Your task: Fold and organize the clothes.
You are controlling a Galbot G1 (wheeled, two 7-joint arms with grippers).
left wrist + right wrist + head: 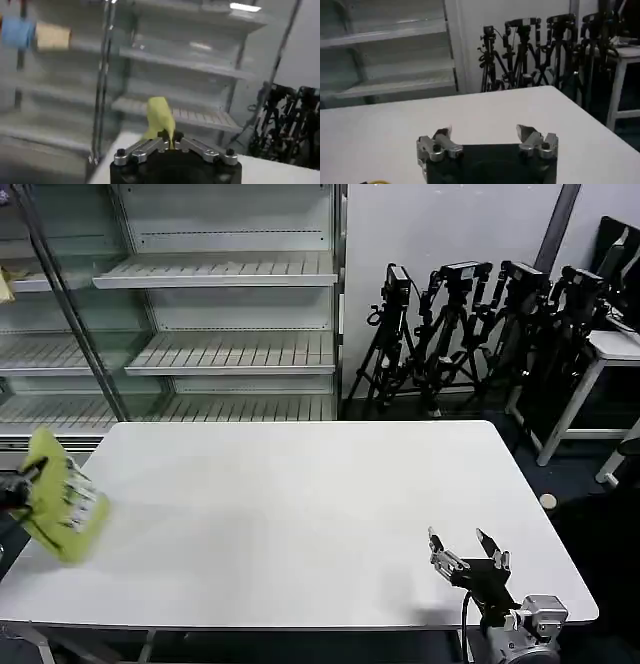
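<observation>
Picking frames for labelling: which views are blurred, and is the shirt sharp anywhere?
Head view: shirt smeared at the table's left edge. Left wrist view: left gripper sharper, shirt and shelves soft. Right wrist view: right gripper and tripods fairly sharp.

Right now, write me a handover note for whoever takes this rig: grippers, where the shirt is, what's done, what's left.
Left gripper: shut on the lime yellow-green thin fabric shirt, holding it bunched at the left edge of the white rectangular table.
Right gripper: open, holding nothing, low over the table's near right corner.
Shirt: gathered in a compact bundle at the left gripper, partly past the table's edge; whether any of it rests on the table cannot be told.
Done: shirt gathered and gripped; how neatly it is folded cannot be judged.
Left: set it down tidily and release.
</observation>
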